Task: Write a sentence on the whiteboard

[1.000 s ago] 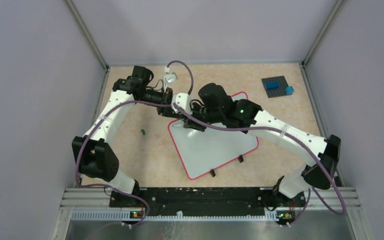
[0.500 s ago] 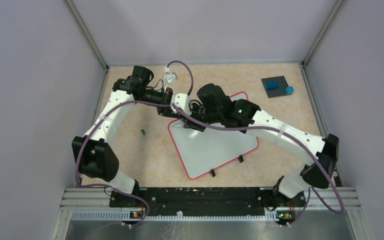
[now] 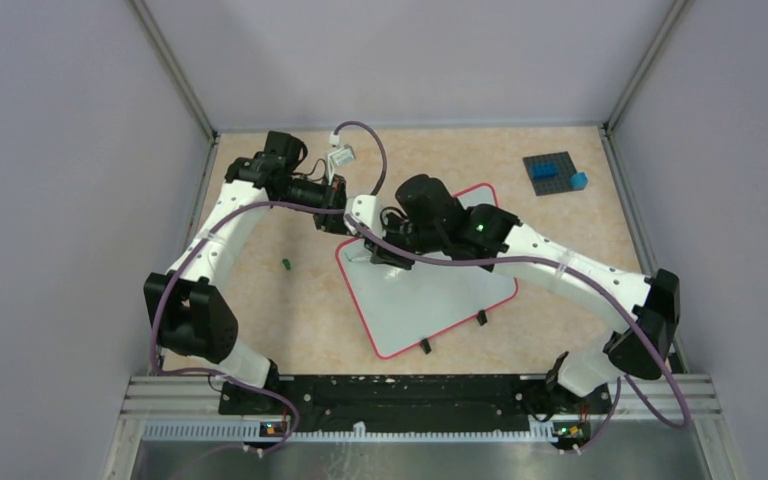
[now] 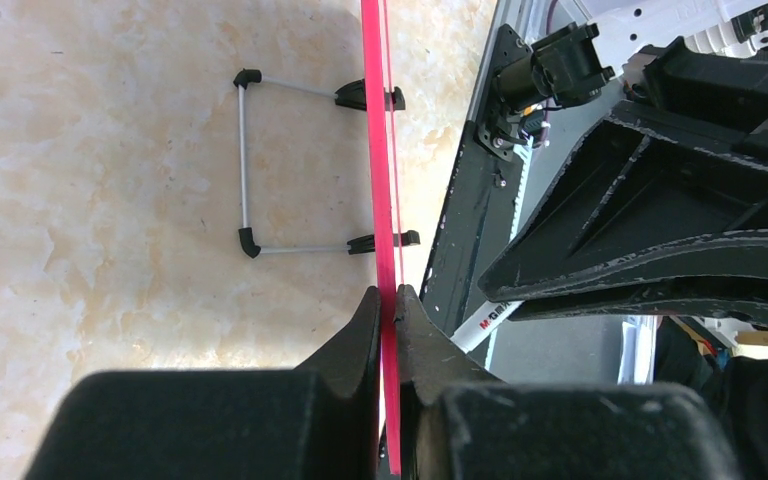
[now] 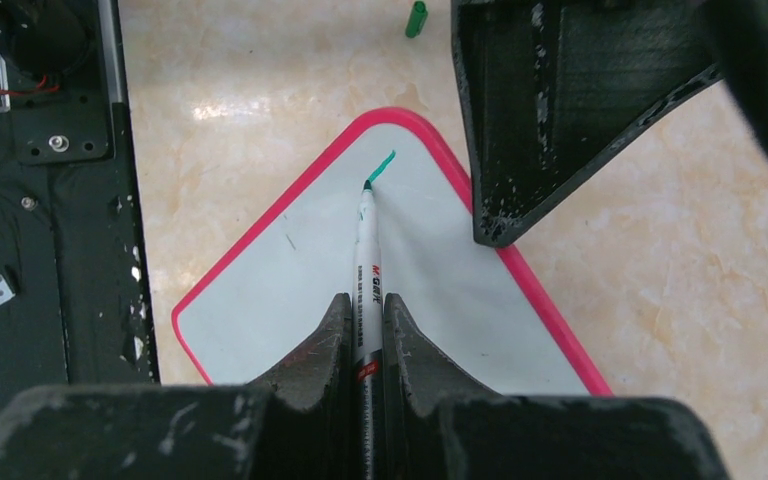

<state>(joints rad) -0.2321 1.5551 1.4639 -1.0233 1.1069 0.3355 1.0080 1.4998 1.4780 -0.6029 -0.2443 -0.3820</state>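
Right wrist has crept a little left and nearer over the last second; left arm and board have not shifted.

Board lies skewed mid-table, clip feet on its near edge. Left gripper is clenched on the red frame at the board's far-left corner. Right gripper is clamped on the marker. Its tip is down on the white by that same corner, at the end of one short green stroke. Green cap lies loose on the table, left of the board.

Risks, as I judge them:
- Writing starts tight in the corner, so a stroke carried outward runs onto the frame or off it.
- Left gripper sits just beside the tip, so a wide letter could knock my two grippers together.
- Only one corner is pinned, so sideways drag from the tip could swing the board about that pinch.
- Marker is thin between the fingers. Hard pressure may push it back or tilt it, and the line goes faint.
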